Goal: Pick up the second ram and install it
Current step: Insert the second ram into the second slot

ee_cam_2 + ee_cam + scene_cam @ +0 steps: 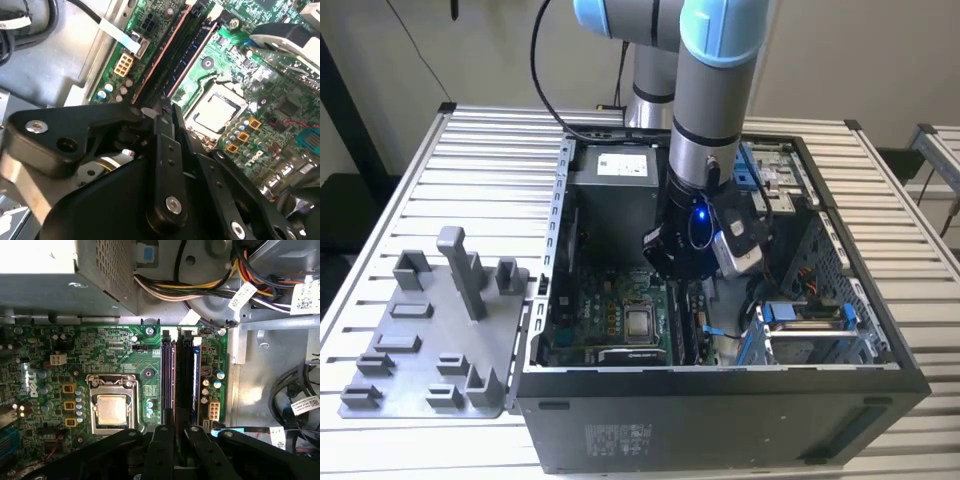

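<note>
Exterior view high, overlooking open computer case (720,400), both wrist views close above motherboard (125,350).

The gripper (176,445) body hid the near end of the second ram (185,390) in both wrist views. Finger contact could not be determined. The motherboard (100,355) was cut off by the frame edge.

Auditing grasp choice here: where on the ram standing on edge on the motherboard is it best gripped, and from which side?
Probably the top long edge of the ram, pinched across its two flat faces, coming straight down from above. It stands on edge and is thin, with a neighbouring slot close beside it.
</note>
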